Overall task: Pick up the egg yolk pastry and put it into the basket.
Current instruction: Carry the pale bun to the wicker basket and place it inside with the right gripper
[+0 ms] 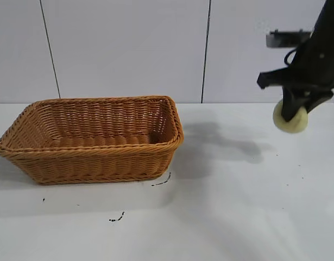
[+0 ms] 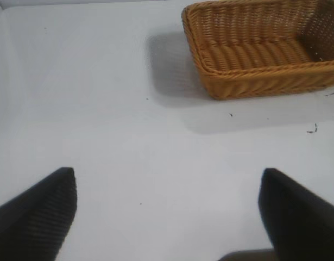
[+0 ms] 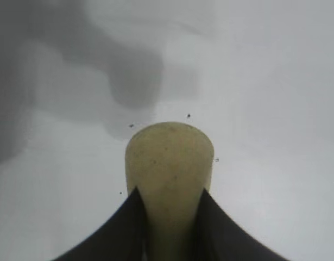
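Exterior view, upper right: right gripper (image 1: pixel 295 111) clamped on egg yolk pastry (image 1: pixel 291 120), aloft mid-carry. Next: across toward basket (image 1: pixel 25 149) at left, then release. Left gripper (image 2: pixel 167 209) parked, jaws wide.

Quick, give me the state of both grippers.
Left gripper: open, empty, over the table.
Right gripper: shut on the egg yolk pastry, raised, right of the basket.

Basket (image 1: pixel 90 140) left on table (image 1: pixel 237 206); pastry (image 1: pixel 290 119) aloft far right.
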{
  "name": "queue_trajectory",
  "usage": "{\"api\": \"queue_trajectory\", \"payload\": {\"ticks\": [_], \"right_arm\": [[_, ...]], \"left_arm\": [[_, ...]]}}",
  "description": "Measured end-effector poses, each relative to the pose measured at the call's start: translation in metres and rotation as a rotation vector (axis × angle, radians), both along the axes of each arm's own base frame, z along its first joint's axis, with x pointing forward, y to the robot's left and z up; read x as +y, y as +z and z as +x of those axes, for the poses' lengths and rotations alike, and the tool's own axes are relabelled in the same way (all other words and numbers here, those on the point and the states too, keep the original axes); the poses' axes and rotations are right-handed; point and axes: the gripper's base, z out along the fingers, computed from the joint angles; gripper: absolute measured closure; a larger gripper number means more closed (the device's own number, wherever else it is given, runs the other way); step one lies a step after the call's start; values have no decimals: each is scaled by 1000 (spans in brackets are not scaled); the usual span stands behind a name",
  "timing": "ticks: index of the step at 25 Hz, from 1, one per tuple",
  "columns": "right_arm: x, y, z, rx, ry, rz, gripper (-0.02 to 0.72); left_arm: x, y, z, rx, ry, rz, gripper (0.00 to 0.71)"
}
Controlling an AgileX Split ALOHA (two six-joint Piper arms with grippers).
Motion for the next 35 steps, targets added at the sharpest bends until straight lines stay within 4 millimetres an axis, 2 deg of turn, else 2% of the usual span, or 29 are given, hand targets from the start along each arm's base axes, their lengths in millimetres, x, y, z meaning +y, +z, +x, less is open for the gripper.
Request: {"api": "queue_trajectory", "payload": {"ticks": [3,7,13,16,21,25,30,32,34,35], "right_arm": [[24,8,12,-18,52,2,564],[76,7,23,-14,160,3,564],[173,9,21,-95,344,38,564],[215,-6,15,-94,423,45,564],[270,-49,3,-73,522,48,564],[292,-86,6,-97,544,64,564],[297,-128,13,-71,544,53,564],[298,-137,13,-57,543,51,560],[299,-140,13,-47,540,61,513],[299,-140,12,-43,538,70,463]], "left_arm": [[0,0,0,0,0,0,17],[0,0,0,0,0,0,17],[0,0,0,0,0,0,17],[0,0,0,0,0,0,17],[0,0,0,0,0,0,17],[0,0,0,0,0,0,17],[0,0,0,0,0,0,17],[0,0,0,0,0,0,17],[0,0,0,0,0,0,17],[0,0,0,0,0,0,17]]}}
